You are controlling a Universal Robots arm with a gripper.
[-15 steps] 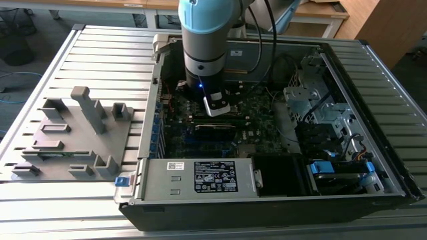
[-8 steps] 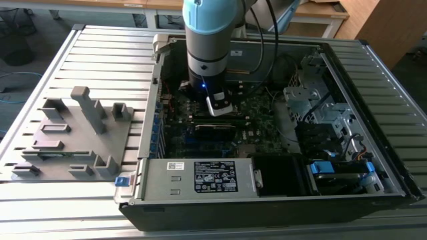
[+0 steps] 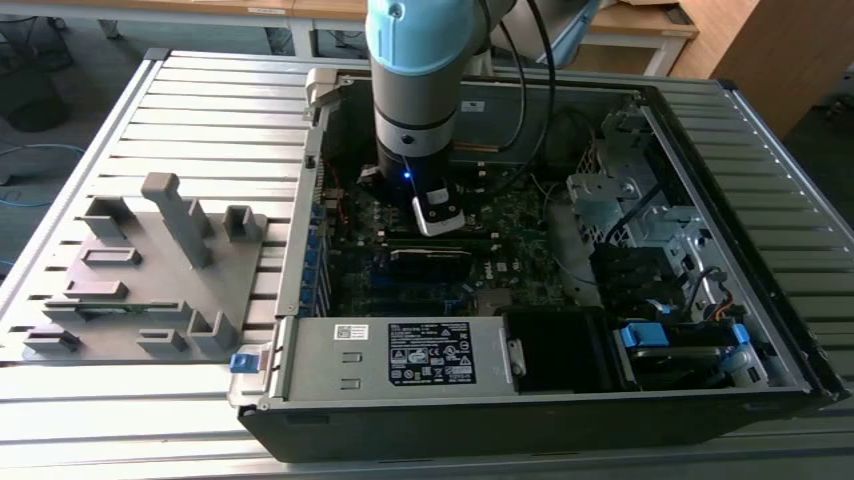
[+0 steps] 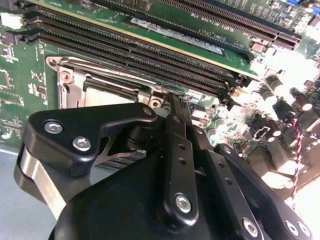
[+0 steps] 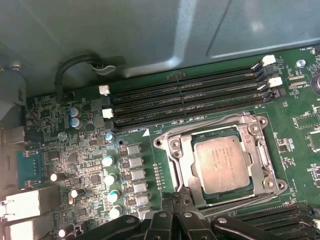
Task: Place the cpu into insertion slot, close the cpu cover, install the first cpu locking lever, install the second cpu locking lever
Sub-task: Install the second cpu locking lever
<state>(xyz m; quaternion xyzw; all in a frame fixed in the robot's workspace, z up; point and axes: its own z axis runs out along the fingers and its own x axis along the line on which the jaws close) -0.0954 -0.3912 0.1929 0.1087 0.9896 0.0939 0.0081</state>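
Note:
The cpu [image 5: 222, 164], a pale silvery square, lies flat in the insertion slot [image 5: 165, 142] on the green motherboard. The cpu cover [image 5: 181, 161], a silvery frame with a window, lies down around it. A thin wire lever [image 5: 250, 202] runs along one side of the socket. My gripper [image 5: 174, 197] is black, and its fingers are shut side by side, right at the socket's edge near one corner. In the second wrist view the gripper [image 4: 172, 100] ends at the socket's metal rim [image 4: 67, 82]. In the exterior view the gripper [image 3: 434, 222] reaches down into the open computer case.
Long black memory slots [image 5: 190, 95] run just past the socket. Rows of small capacitors [image 5: 107, 162] stand beside it. The case holds a power supply [image 3: 400, 355] and a drive cage [image 3: 627, 200] with cables. A grey fixture tray [image 3: 147, 270] sits at the exterior view's left.

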